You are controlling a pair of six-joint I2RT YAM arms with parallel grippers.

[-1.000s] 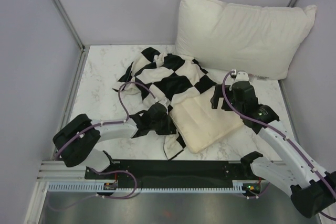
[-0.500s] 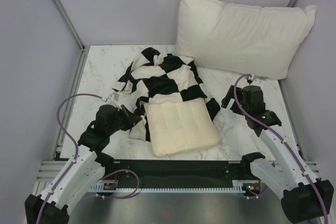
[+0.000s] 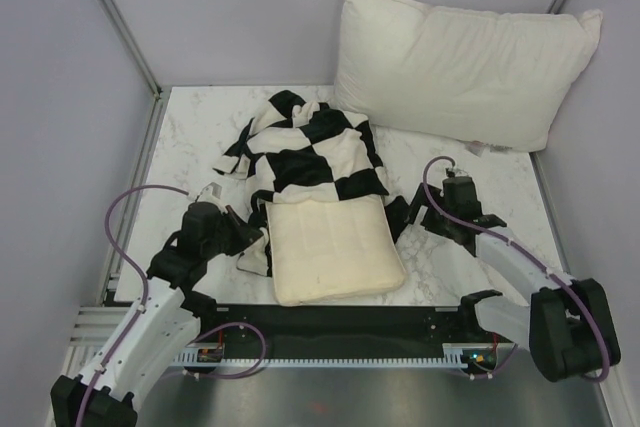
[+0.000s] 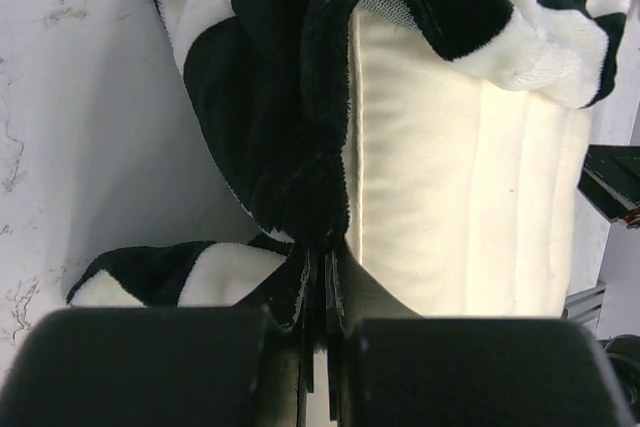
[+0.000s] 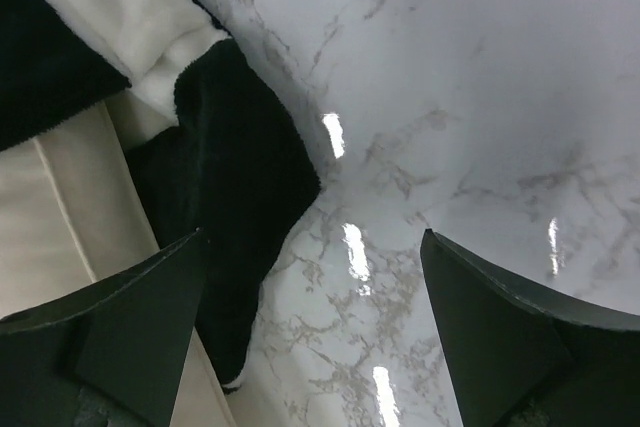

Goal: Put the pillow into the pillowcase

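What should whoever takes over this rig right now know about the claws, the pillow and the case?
Left claw: shut on the left edge of the case at its opening, beside the pillow.
Right claw: open, holding nothing, above the table next to the case's right corner.
Pillow: lies flat at the near edge. Only its far end looks tucked into the case's mouth; most of it is exposed.
Done: insertion begun.
Left: probably grip the right edge, then draw the case over the rest.

Plush pillowcase (image 4: 270, 127), matt cloth pillow (image 4: 470, 197), glossy marble table (image 5: 480, 97)
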